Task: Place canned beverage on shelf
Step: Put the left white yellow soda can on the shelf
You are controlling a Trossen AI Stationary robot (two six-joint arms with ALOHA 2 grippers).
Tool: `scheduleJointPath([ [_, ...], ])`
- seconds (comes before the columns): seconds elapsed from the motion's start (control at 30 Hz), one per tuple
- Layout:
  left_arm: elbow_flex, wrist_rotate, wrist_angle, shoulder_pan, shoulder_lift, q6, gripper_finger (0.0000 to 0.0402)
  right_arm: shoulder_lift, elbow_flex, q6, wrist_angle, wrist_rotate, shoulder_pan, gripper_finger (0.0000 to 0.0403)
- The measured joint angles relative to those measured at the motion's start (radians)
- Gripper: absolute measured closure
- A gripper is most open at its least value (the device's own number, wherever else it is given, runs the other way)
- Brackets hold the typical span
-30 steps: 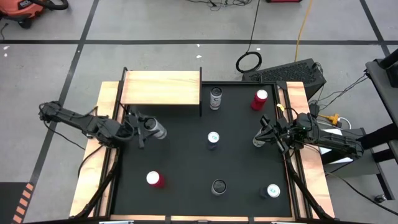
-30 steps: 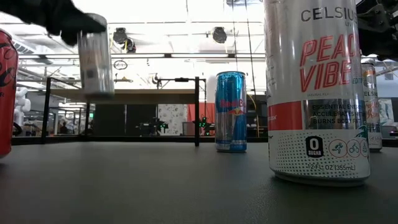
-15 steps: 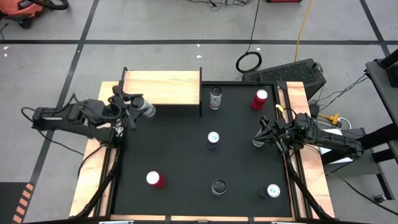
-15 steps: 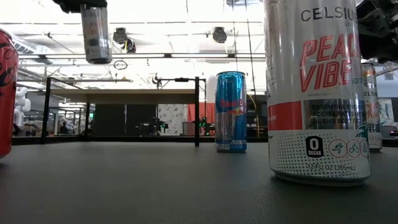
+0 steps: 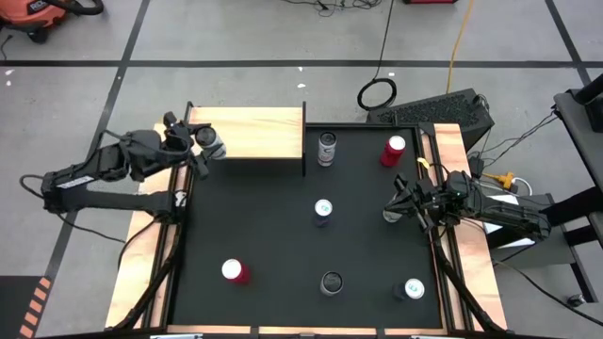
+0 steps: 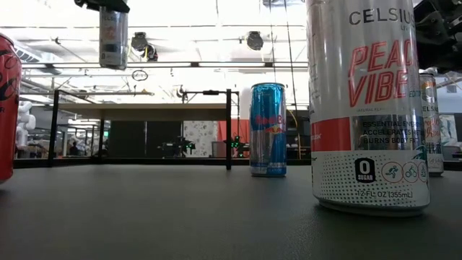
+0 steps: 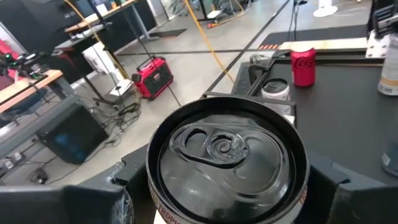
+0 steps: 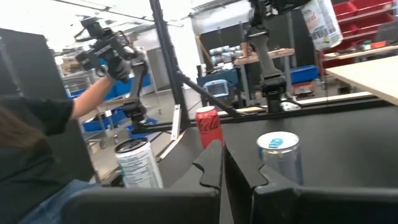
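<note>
The left gripper (image 5: 196,143) is gripping a slim silver beverage can (image 5: 209,143) by its sides, holding it in the air over the left near edge of the pale wooden shelf on black legs (image 5: 250,132). Doing this well probably means carrying it farther over the board, keeping it upright, and lowering before releasing. The right gripper (image 5: 394,209) is waiting closed and empty at the right of the black surface (image 5: 273,235).

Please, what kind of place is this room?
Probably a robotics lab or workshop. The concrete floor has dark tape lines and loose cables, the left wrist view shows workbenches and a red machine, and other robot arms stand behind the table.
</note>
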State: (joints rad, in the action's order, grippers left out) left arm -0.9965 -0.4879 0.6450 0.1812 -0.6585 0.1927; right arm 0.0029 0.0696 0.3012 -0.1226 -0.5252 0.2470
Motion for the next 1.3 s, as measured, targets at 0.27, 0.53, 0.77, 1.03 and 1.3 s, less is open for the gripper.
scheduleJointPath([
  [0.27, -0.06, 0.153, -0.041, 0.177, -0.082, 0.035, 0.0137, 0.0, 0.0, 0.001, 0.0, 0.009, 0.0, 0.0403],
  [0.53, -0.062, 0.333, -0.099, 0.387, -0.204, 0.081, 0.0137, 0.0, 0.0, 0.03, 0.0, 0.009, 0.0, 0.0403],
  [0.77, -0.062, 0.477, -0.126, 0.602, -0.281, 0.102, 0.0137, 0.0, 0.0, 0.049, 0.0, 0.008, 0.0, 0.0403],
  [1.03, -0.062, 0.657, -0.136, 0.852, -0.288, 0.108, 0.0137, 0.0, 0.0, 0.054, 0.007, 0.006, 0.0, 0.0403],
  [1.3, -0.062, 0.869, -0.139, 1.014, -0.345, 0.101, 0.0137, 0.0, 0.0, 0.08, 0.008, 0.006, 0.0, 0.0403],
])
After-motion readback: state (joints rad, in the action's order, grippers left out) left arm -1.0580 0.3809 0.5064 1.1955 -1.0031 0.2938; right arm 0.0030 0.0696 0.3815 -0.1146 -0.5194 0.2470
